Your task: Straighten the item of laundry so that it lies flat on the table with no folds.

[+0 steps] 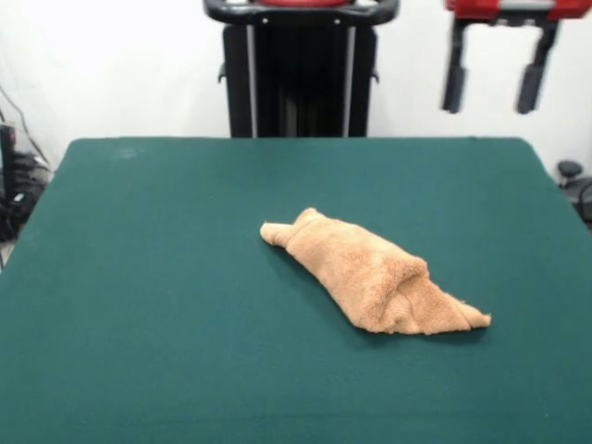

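Observation:
The light orange-tan terry towel [375, 273] lies bunched and folded over itself in a long lump, a little right of the middle of the dark green table [139, 277]. Its ends taper to points at the upper left and lower right. No stripes or label show. My gripper [495, 81] hangs high at the top right, above and behind the table's far right corner, well away from the towel. Its two dark fingers [453, 83] stand apart and hold nothing.
The robot's black pedestal [298, 74] stands behind the table's far edge at the top centre. Cables and dark gear [17, 185] sit off the table's left side, and a dark object [575, 185] off its right side.

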### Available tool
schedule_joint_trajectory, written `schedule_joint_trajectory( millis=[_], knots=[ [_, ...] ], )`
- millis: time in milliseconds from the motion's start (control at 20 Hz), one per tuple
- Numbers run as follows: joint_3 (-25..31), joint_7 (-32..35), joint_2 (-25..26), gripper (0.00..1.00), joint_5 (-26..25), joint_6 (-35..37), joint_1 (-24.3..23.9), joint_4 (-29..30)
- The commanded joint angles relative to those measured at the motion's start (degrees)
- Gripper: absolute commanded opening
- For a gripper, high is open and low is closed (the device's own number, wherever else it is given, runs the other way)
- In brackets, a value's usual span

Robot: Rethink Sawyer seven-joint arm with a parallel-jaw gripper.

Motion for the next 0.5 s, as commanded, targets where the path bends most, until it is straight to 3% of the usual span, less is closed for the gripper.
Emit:
schedule_joint_trajectory(
  millis=[50,500],
  knots=[
    [4.45,3.04,2.23,1.0,-0.89,-6.32,-4.22,12.04],
    [5.32,2.77,5.32,1.0,-4.07,-10.57,-5.83,11.76]
  ],
)
